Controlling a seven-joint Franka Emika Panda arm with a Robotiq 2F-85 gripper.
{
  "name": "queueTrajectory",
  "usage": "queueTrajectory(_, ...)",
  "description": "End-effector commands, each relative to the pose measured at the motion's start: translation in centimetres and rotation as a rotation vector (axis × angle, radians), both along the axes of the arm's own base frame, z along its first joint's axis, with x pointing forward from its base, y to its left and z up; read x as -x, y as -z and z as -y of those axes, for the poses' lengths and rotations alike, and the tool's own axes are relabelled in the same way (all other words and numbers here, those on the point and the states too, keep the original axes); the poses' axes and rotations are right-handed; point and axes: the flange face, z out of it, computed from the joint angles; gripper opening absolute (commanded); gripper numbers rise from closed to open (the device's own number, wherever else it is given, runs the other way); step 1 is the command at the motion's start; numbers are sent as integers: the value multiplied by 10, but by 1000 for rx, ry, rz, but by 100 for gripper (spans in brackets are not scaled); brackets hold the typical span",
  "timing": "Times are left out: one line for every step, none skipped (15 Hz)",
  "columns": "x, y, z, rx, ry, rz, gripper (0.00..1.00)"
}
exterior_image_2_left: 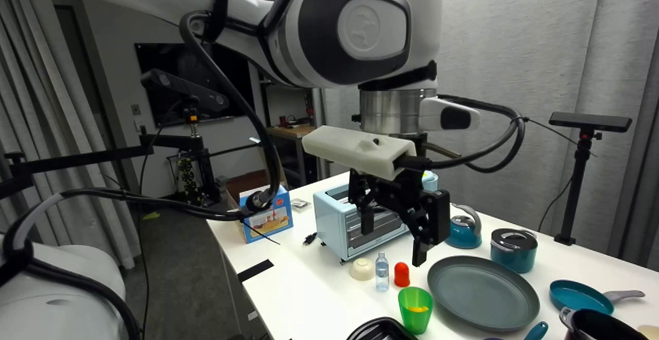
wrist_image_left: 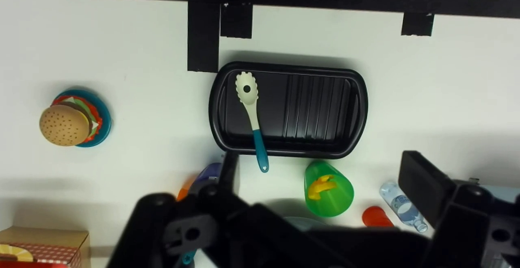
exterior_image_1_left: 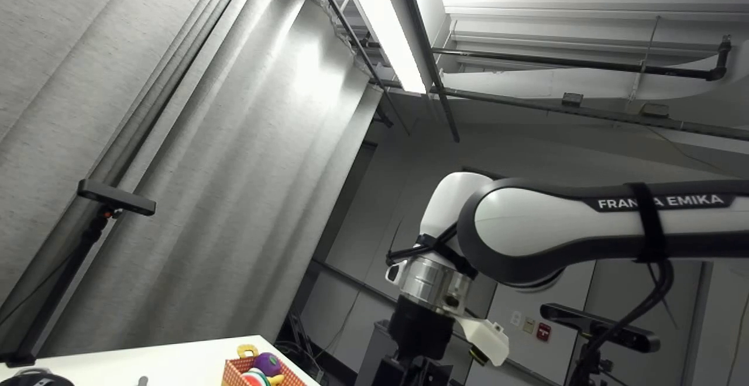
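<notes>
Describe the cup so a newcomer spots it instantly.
On the white table in the wrist view, find the black tray. The cup stands just below the tray's lower edge. Unlike the clear bottle nearby, it is green and holds something yellow.

White arm (exterior_image_1_left: 562,228) — black cables (exterior_image_2_left: 275,167), silver collar (exterior_image_2_left: 389,111) — black pincer (exterior_image_2_left: 393,238).

in an exterior view: gripper (exterior_image_2_left: 394,238), fingers (exterior_image_2_left: 420,252) apart, above white table (exterior_image_2_left: 298,293), toaster oven (exterior_image_2_left: 352,231) behind; green cup (exterior_image_2_left: 415,322) beside grey plate (exterior_image_2_left: 482,292).
</notes>
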Motion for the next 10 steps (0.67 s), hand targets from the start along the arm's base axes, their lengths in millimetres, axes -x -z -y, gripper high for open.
queueTrajectory(-16, 13, 18, -4, 20, 14, 100)
queueTrajectory(-20, 16, 23, -4, 30, 21, 100)
queueTrajectory(-24, 21, 28, -6, 44, 33, 100)
queueTrajectory(-28, 24, 33, -10, 57, 45, 100)
queueTrajectory(-32, 27, 40, -9, 69, 60, 100)
queueTrajectory(-36, 31, 46, -9, 81, 73, 100)
queueTrajectory(-40, 34, 51, -9, 94, 86, 100)
queueTrajectory(-44, 37, 57, -11, 107, 96, 100)
queueTrajectory(-48, 41, 63, -12, 123, 105, 100)
queueTrajectory(-51, 45, 68, -16, 137, 112, 100)
